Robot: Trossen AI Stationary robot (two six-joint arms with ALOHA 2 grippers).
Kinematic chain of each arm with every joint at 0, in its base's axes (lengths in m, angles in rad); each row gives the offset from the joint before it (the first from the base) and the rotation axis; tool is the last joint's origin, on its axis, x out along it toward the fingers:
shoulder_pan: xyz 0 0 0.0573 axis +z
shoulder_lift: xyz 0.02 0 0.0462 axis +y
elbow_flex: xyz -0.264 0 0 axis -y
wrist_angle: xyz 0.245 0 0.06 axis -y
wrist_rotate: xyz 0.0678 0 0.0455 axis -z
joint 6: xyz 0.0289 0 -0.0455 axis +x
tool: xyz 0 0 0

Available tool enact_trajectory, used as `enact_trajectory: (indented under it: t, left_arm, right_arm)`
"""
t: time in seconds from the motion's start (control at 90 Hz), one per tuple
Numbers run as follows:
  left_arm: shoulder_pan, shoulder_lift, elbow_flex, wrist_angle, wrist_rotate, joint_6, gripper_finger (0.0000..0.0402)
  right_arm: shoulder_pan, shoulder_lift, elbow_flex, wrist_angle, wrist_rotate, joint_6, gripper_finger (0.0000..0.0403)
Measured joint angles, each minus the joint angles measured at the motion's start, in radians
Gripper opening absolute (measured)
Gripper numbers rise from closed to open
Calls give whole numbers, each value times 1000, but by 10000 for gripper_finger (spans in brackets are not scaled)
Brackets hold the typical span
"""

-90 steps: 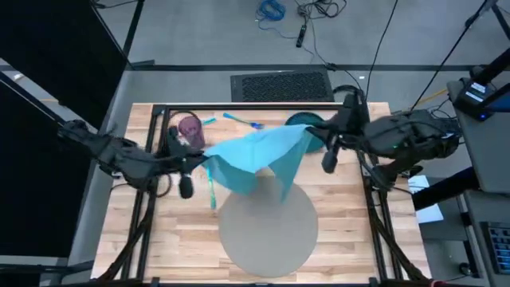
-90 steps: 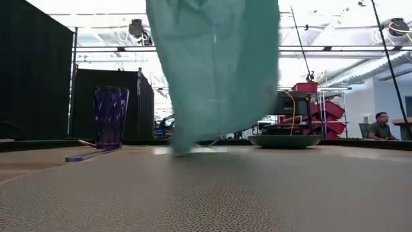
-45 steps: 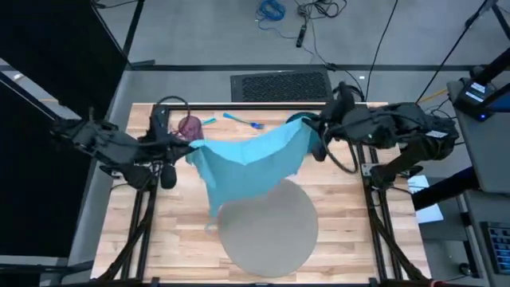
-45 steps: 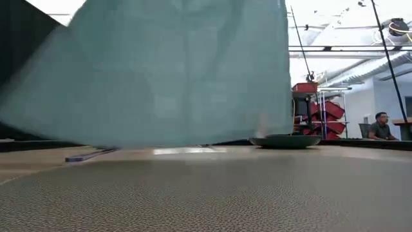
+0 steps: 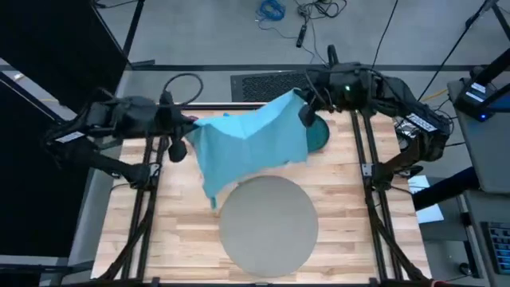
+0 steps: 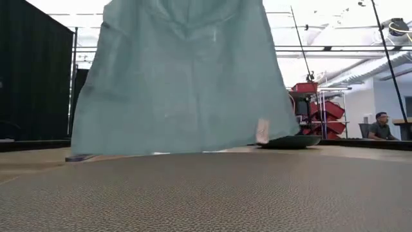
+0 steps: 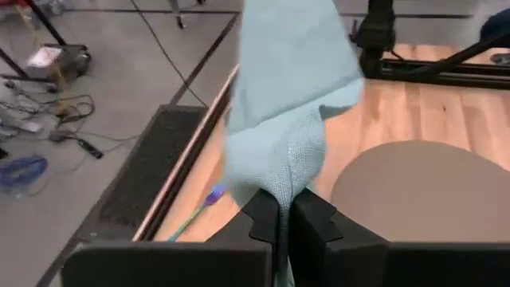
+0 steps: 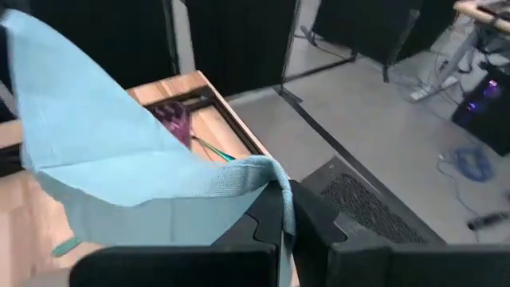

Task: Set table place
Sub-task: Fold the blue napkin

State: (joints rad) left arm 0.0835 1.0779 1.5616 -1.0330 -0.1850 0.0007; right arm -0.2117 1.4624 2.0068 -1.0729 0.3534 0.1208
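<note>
Lying flat on the table (image 5: 335, 203), round grey place (image 5: 268, 224).

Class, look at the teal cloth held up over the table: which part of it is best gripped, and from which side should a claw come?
The cloth is best gripped at its two upper corners, each from its own outer side, as the left claw and right claw do. So pinched, it hangs spread flat, its lower edge free above the grey placemat.

Large round grey placemat (image 5: 268, 226) flat on the light wooden table (image 5: 183, 231), near its front edge.
</note>
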Motion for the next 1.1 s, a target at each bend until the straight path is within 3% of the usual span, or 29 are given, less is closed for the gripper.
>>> enact_trajectory:
  t: [0.144,0.333,0.567,0.922,1.1]
  left_arm:
    - [-6,24,0,2,154,-13,0]
    - [-10,45,0,38,127,-10,0]
    - [-33,120,-10,22,264,-51,0]
    - [-354,237,-110,45,316,-241,0]
    - [-527,276,-235,255,316,-363,0]
  right_arm:
    - [64,0,0,-51,-20,42,0]
    - [144,0,0,-71,34,78,0]
    - [251,0,-19,-172,54,186,0]
    - [529,2,-177,-262,96,487,0]
    - [662,1,-243,-242,97,622,0]
